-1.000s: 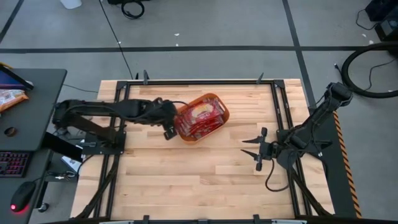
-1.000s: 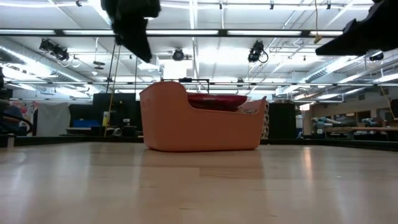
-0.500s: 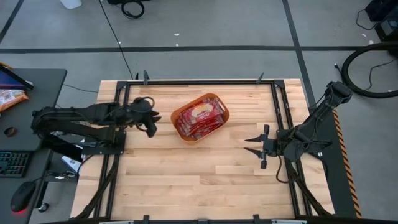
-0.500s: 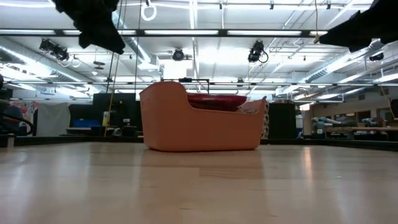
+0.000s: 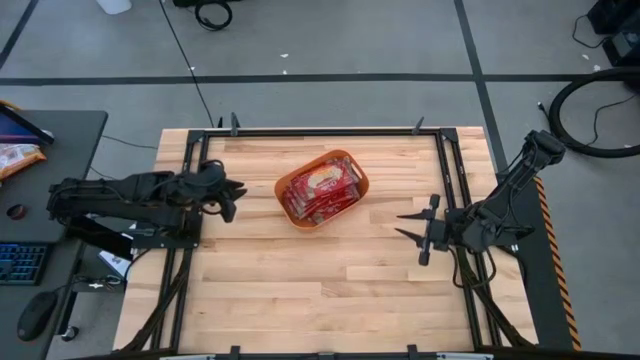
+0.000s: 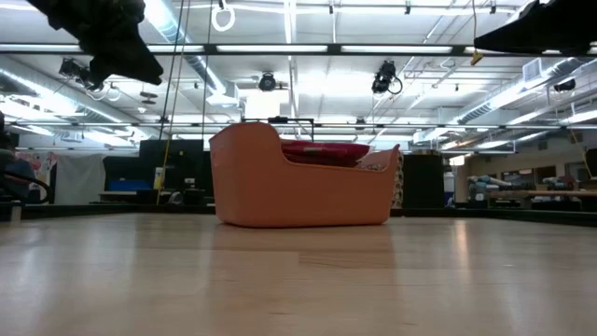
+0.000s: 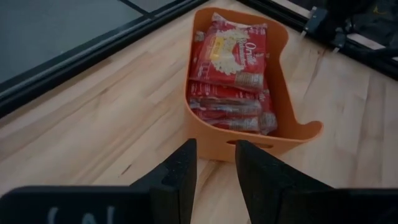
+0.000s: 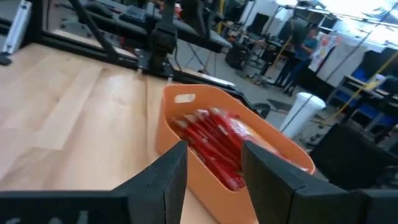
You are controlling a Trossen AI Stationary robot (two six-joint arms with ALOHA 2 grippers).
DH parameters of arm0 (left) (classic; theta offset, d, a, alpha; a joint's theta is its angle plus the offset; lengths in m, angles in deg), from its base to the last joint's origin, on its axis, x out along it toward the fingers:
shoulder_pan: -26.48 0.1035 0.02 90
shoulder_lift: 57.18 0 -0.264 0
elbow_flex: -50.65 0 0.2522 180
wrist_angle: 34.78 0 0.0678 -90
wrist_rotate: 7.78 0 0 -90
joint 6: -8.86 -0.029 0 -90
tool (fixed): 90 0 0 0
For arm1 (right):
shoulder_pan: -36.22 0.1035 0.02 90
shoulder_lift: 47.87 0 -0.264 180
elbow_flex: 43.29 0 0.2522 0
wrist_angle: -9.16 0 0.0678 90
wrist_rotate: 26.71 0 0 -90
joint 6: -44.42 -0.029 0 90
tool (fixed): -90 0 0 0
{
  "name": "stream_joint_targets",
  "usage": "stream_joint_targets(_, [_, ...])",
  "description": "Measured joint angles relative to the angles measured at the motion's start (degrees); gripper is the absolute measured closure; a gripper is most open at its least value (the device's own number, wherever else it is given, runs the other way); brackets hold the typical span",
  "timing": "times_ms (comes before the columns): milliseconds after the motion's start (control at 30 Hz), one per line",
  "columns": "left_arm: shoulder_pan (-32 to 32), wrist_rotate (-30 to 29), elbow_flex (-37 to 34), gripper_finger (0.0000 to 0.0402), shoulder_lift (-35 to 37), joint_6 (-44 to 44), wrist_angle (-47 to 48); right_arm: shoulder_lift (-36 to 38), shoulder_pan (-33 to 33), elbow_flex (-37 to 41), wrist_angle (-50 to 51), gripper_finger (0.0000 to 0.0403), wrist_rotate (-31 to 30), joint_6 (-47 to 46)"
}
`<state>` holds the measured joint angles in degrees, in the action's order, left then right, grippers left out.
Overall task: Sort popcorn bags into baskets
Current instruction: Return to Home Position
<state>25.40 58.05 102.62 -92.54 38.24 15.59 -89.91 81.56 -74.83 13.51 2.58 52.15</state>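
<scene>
The orange basket [image 5: 362, 180] sits on its base at mid-table, toward the far edge. Several red popcorn bags [image 5: 322, 190] are stacked inside it, and their tops show above the rim in the low view [image 6: 326, 149]. My left gripper [image 5: 233, 197] hovers open to the basket's left, above the table, with its fingers pointing at the basket's short end [image 7: 280, 134]. My right gripper [image 5: 413, 232] hovers open to the basket's right and nearer the near edge, and also faces the basket [image 8: 171, 124]. Neither gripper holds anything.
Black frame rails [image 5: 195, 180] run along the table's left, right and far sides. A side desk on the left carries a keyboard, a mouse and an orange and white snack bag [image 5: 15, 155]. Bare wood [image 5: 320, 290] spreads over the near half of the table.
My left gripper has pulled back from the basket's left end toward the table's left edge and has risen. My right gripper has drifted slightly up and toward the table's right edge. The basket and the bags have stayed put.
</scene>
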Motion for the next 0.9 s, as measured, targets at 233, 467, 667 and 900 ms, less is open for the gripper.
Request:
stream_joint_targets(233, [-2.47, -2.34, -5.98, 0.0285, 5.26, 2.9, -1.83, 1.61, -0.15, 0.0, -2.25, 0.0247, 3.86, -6.61])
stream_joint_targets(467, [-4.77, -3.02, -14.13, 0.0285, 9.2, 2.76, -12.65, 12.08, -0.68, 0.0, 1.88, 0.0247, 18.68, -7.93])
stream_joint_targets(667, [-5.69, -3.03, -19.85, 0.0285, 11.65, 3.8, -17.44, 20.86, -1.38, 2.14, 6.25, 0.0247, 27.73, -9.7])
stream_joint_targets(900, [-7.24, -2.77, -25.89, 0.0285, 13.88, 2.98, -25.45, 29.73, -1.38, 4.65, 8.28, 0.0247, 29.35, -10.98])
